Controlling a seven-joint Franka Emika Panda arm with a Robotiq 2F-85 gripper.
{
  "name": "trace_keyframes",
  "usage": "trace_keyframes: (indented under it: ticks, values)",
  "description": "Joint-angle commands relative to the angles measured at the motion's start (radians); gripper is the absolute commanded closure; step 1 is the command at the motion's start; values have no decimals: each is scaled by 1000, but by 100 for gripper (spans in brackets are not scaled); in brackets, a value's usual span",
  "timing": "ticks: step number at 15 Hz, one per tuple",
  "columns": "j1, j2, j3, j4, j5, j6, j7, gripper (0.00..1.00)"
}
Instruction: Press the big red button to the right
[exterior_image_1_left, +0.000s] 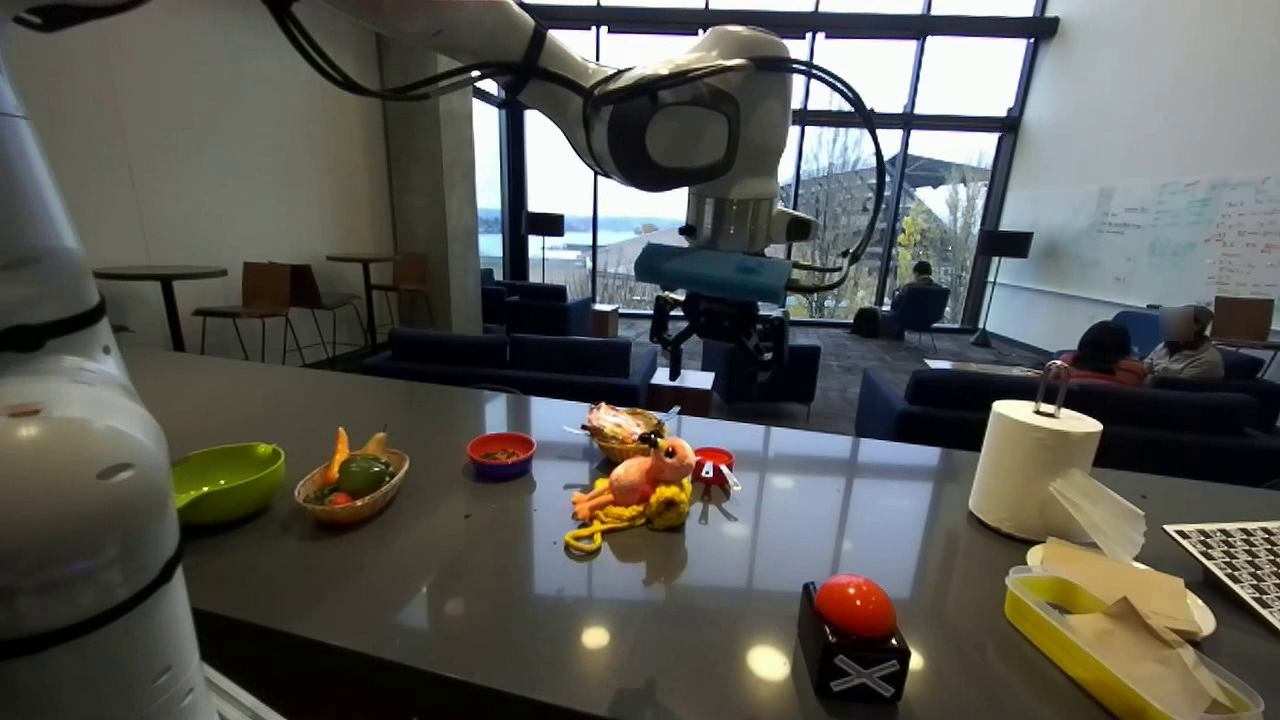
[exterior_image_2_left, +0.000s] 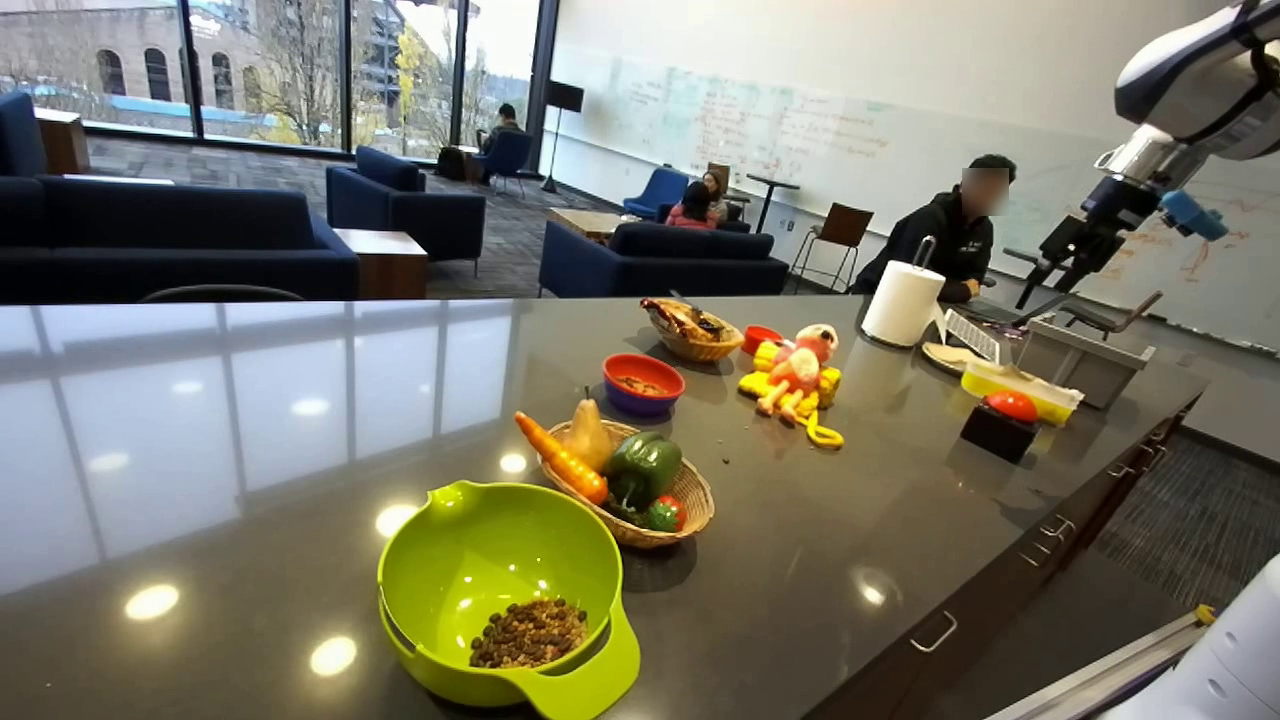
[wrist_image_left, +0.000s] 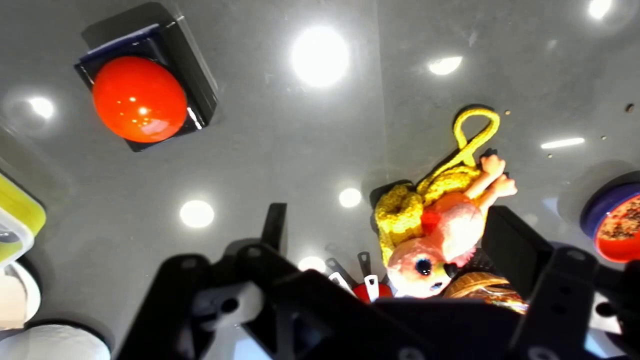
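The big red button (exterior_image_1_left: 856, 606) is a glossy dome on a black box base with an X on its side. It stands near the counter's front edge. It also shows in an exterior view (exterior_image_2_left: 1011, 406), in front of a yellow container, and at the upper left of the wrist view (wrist_image_left: 140, 100). My gripper (exterior_image_1_left: 722, 365) hangs high above the counter, well apart from the button. It also shows at the upper right of an exterior view (exterior_image_2_left: 1045, 285). In the wrist view my gripper (wrist_image_left: 390, 225) is open and empty, with its fingers wide apart.
A pink plush bird (exterior_image_1_left: 640, 480) on yellow knit lies mid-counter. Behind it are a snack basket (exterior_image_1_left: 622, 432) and a small red dish (exterior_image_1_left: 713, 466). A paper towel roll (exterior_image_1_left: 1035, 470) and yellow container (exterior_image_1_left: 1110, 640) stand beyond the button. A green bowl (exterior_image_2_left: 500, 560) and vegetable basket (exterior_image_2_left: 690, 490) stand farther off.
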Motion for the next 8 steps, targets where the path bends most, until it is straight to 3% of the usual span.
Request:
trace_keyframes:
  ticks: [1,8]
  values:
    - [-38,95,-16,96,14,7,-63,0]
    - [-122,283,4,236,99,-15,-121,0]
